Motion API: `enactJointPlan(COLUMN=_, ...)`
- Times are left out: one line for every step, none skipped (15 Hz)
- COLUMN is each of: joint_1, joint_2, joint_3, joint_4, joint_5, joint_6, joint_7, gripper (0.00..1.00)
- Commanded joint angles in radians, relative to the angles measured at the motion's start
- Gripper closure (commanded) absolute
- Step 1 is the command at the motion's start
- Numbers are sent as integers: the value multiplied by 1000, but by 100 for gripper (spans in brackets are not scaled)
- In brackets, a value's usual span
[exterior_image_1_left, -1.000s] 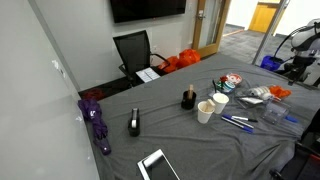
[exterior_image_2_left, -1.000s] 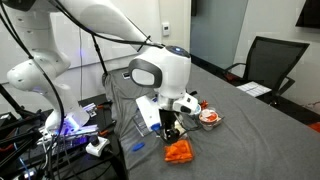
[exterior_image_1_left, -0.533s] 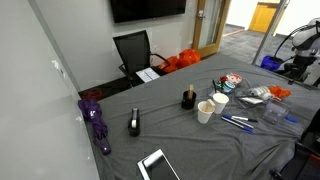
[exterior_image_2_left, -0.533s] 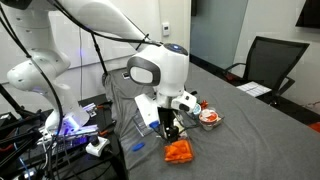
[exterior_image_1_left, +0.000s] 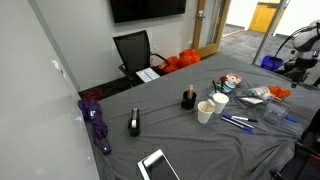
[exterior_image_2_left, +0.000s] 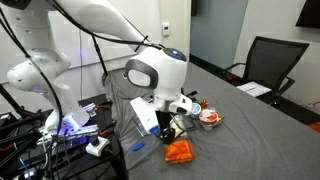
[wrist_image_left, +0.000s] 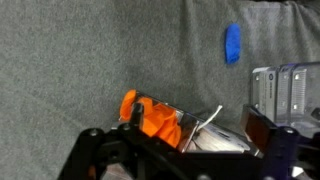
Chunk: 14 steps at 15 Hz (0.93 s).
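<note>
In the wrist view my gripper (wrist_image_left: 200, 118) stands open, its fingers wide apart on either side of a clear plastic bag. An orange crumpled item (wrist_image_left: 155, 115) lies in the bag by the left finger, with something white (wrist_image_left: 215, 140) beside it. I cannot tell whether the fingers touch the bag. In an exterior view the gripper (exterior_image_2_left: 172, 130) points down at the grey cloth just above the orange item (exterior_image_2_left: 180, 150), under the white arm (exterior_image_2_left: 155, 70). A small blue piece (wrist_image_left: 232, 43) lies apart on the cloth.
A grey box (wrist_image_left: 285, 88) sits close to the right finger. A red and white packet (exterior_image_2_left: 208, 117) lies beyond the gripper. Two cups (exterior_image_1_left: 205, 111), pens (exterior_image_1_left: 237, 122), a tape dispenser (exterior_image_1_left: 135, 123), a purple umbrella (exterior_image_1_left: 96, 122) and a tablet (exterior_image_1_left: 157, 165) are on the table. A chair (exterior_image_1_left: 133, 52) stands at the far side.
The jaws have spread wider over the last second. The wrist has shifted slightly above the orange item; nothing else has moved.
</note>
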Motion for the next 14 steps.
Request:
enactJointPlan(joint_1=-24, joint_2=-38, joint_3=0, joint_4=-59, joint_5=22, joint_6=-38, joint_7=-163, gripper=0)
enactJointPlan(joint_1=-28, joint_2=-39, joint_3=-2, joint_4=-71, joint_5=27, joint_6=-37, joint_7=-197, gripper=0)
enactJointPlan(joint_1=-31, joint_2=-42, joint_3=-3, joint_4=-82, joint_5=32, joint_6=-35, joint_7=-226, gripper=0)
enactJointPlan(joint_1=-32, joint_2=-51, joint_3=-6, joint_4=-100, joint_5=32, joint_6=-23, joint_7=-250, gripper=0)
enactJointPlan(joint_1=-29, joint_2=-55, joint_3=-10, joint_4=-113, joint_5=25, joint_6=-12, joint_7=-264, gripper=0)
enactJointPlan(joint_1=-26, joint_2=-63, joint_3=-11, joint_4=-137, joint_5=25, joint_6=8, joint_7=-280, gripper=0)
enactJointPlan(joint_1=-21, joint_2=-68, joint_3=-12, joint_4=-150, joint_5=27, joint_6=16, joint_7=-288, gripper=0)
enactJointPlan(joint_1=-14, joint_2=-78, joint_3=-11, joint_4=-168, joint_5=27, joint_6=23, joint_7=-290, gripper=0)
enactJointPlan(joint_1=-5, joint_2=-91, joint_3=-12, joint_4=-186, joint_5=26, joint_6=27, joint_7=-285, gripper=0)
enactJointPlan(joint_1=4, joint_2=-105, joint_3=-11, joint_4=-205, joint_5=29, joint_6=31, joint_7=-276, gripper=0)
enactJointPlan(joint_1=13, joint_2=-118, joint_3=-10, joint_4=-220, joint_5=35, joint_6=34, joint_7=-271, gripper=0)
enactJointPlan(joint_1=23, joint_2=-130, joint_3=-10, joint_4=-236, joint_5=41, joint_6=38, joint_7=-268, gripper=0)
enactJointPlan(joint_1=33, joint_2=-139, joint_3=-8, joint_4=-248, joint_5=54, joint_6=47, joint_7=-267, gripper=0)
enactJointPlan(joint_1=45, joint_2=-144, joint_3=-9, joint_4=-259, joint_5=63, joint_6=56, joint_7=-262, gripper=0)
